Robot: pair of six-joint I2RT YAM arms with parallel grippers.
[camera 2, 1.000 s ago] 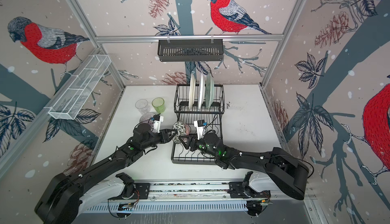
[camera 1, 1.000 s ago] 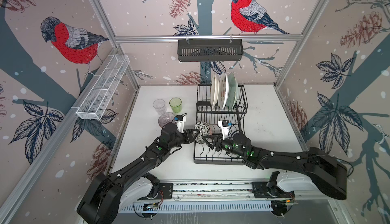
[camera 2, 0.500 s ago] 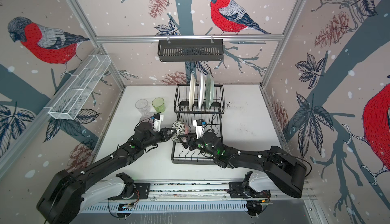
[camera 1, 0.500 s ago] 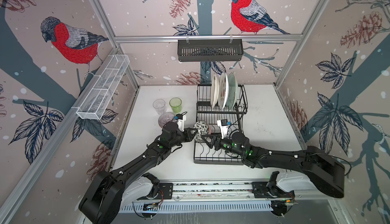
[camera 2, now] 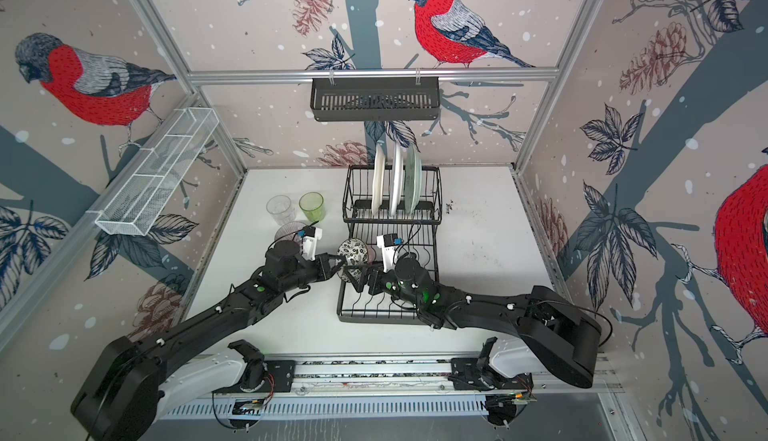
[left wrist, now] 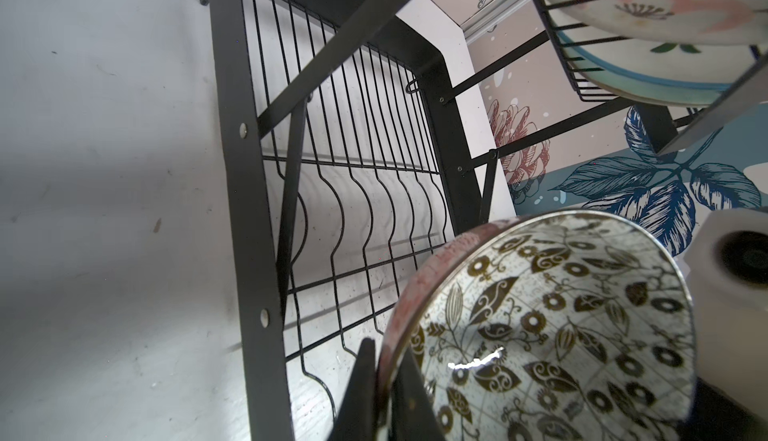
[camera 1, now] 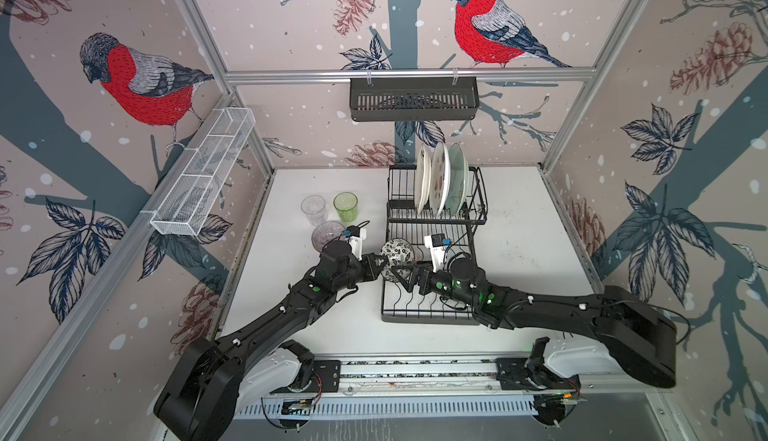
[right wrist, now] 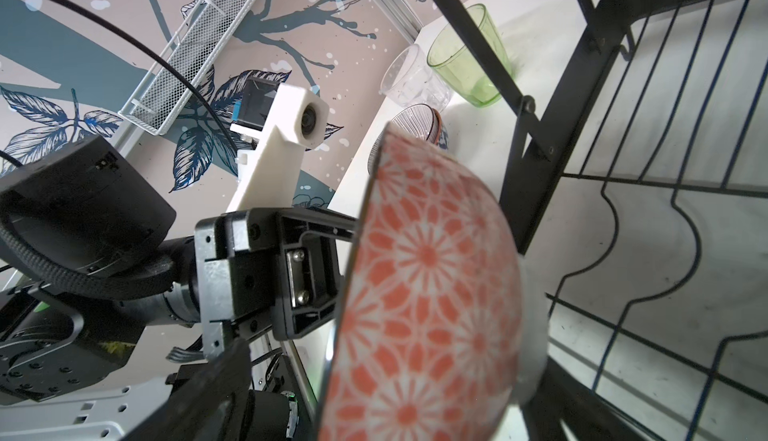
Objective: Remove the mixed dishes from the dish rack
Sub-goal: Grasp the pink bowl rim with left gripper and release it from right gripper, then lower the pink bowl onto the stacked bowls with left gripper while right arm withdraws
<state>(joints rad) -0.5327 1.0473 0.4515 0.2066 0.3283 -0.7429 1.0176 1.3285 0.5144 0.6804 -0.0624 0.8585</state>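
Two arms [camera 1: 274, 318] reach in from the front rail [camera 1: 415, 366] and meet at the near left corner of the dish rack [camera 1: 428, 320], over its flat tray [left wrist: 247, 193] with the wavy wires. The left gripper [camera 1: 380, 261] is clamped tight on the rim of a small bowl [camera 1: 397, 254] — in the left wrist view one finger [left wrist: 359, 389] sits outside the rim and another inside, pinching it. The bowl is tipped up on edge above the tray's left side, dark leafy pattern on the inside; in the right wrist view the bowl [right wrist: 428, 293] shows an orange star pattern on its outside. The right gripper [camera 1: 402, 273] sits at the bowl's other side with its jaws spread wide, not squeezing it as far as I can tell. Further back on the white table [camera 1: 519, 231], left of the rack, there's a purplish lined bowl [camera 1: 328, 235], then a clear tumbler [camera 1: 313, 209] and a green tumbler [camera 1: 345, 206] side by side. Furthest back, the raised slotted section holds three plates upright — plain white plate [camera 1: 422, 185], white plate [camera 1: 439, 187] with a reddish pattern, pale green plate [camera 1: 458, 187], left to right.
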